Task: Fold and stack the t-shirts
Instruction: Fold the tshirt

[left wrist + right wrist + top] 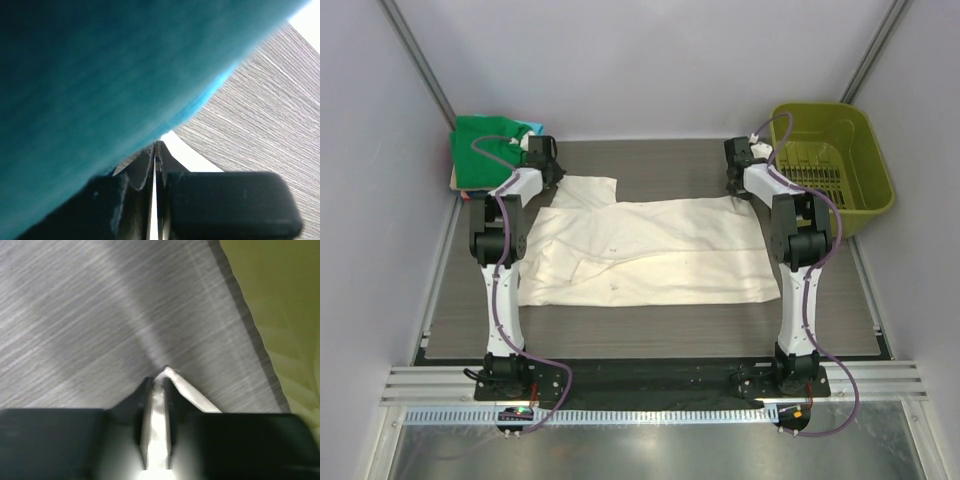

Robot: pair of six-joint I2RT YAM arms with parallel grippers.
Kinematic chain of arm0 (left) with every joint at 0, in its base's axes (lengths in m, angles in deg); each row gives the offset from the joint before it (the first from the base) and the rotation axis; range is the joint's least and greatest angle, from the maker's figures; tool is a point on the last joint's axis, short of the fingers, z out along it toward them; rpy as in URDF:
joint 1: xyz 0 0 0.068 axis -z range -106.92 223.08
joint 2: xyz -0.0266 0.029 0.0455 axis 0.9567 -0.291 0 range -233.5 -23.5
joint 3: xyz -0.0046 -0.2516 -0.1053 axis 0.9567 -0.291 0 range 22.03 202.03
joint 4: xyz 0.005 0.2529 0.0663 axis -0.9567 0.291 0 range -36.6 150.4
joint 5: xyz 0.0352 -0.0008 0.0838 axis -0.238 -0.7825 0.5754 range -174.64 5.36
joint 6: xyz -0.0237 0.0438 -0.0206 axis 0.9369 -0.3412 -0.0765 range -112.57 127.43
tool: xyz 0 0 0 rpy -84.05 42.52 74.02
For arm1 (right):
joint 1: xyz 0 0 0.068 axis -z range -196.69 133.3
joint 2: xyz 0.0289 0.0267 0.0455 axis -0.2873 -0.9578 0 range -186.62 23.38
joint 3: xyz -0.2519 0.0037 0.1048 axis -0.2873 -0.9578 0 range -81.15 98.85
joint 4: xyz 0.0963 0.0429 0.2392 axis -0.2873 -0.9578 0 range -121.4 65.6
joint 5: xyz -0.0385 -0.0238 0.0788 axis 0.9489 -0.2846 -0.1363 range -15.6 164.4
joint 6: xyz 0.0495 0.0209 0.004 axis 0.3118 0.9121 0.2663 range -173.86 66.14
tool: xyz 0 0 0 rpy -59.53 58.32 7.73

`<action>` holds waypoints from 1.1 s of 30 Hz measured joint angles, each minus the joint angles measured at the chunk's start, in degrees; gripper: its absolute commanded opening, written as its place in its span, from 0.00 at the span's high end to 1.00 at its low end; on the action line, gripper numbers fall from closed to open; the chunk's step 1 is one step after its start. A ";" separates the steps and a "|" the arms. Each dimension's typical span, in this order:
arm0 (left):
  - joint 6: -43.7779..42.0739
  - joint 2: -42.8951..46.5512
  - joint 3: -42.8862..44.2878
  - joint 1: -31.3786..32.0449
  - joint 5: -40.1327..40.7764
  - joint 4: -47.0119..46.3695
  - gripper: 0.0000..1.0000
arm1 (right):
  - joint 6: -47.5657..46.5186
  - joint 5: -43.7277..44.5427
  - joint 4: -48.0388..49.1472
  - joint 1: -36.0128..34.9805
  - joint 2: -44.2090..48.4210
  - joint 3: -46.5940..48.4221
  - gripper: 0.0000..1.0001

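A cream t-shirt (650, 250) lies spread flat across the middle of the table. My left gripper (542, 158) sits at its far left corner, jaws shut. In the left wrist view a thin edge of the cream cloth (192, 157) runs into the left gripper (159, 145). My right gripper (738, 165) is at the far right corner. The right wrist view shows the right gripper (159, 380) shut on a pinched fold of the cream cloth (192, 392). Folded t-shirts, green (485, 150) on top with light blue (530, 128) showing, are stacked at the far left.
An olive-green plastic basket (830, 160) stands at the far right, its wall (280, 300) close beside my right gripper. The light blue folded cloth (100, 75) fills the upper left of the left wrist view. Grey wood-grain table (260, 110) surrounds the shirt.
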 measured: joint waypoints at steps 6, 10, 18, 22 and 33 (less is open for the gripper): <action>-1.51 -0.11 0.26 0.33 -0.11 0.02 1.00 | 0.28 -0.33 2.64 0.02 1.86 -3.48 0.99; -3.54 -0.42 1.01 1.31 -1.14 0.37 1.00 | 0.26 -1.77 2.51 0.00 2.21 -3.45 0.99; -4.61 2.23 0.61 2.29 -4.63 1.90 1.00 | -0.09 -8.70 -1.01 0.15 4.92 -3.78 0.99; -5.09 7.23 -0.35 2.40 -6.27 2.84 1.00 | -0.28 -10.69 -1.64 0.15 9.70 -6.38 0.99; -7.56 26.97 -14.60 2.51 -8.83 3.89 1.00 | -0.66 -12.41 -1.95 0.15 26.14 -17.90 0.99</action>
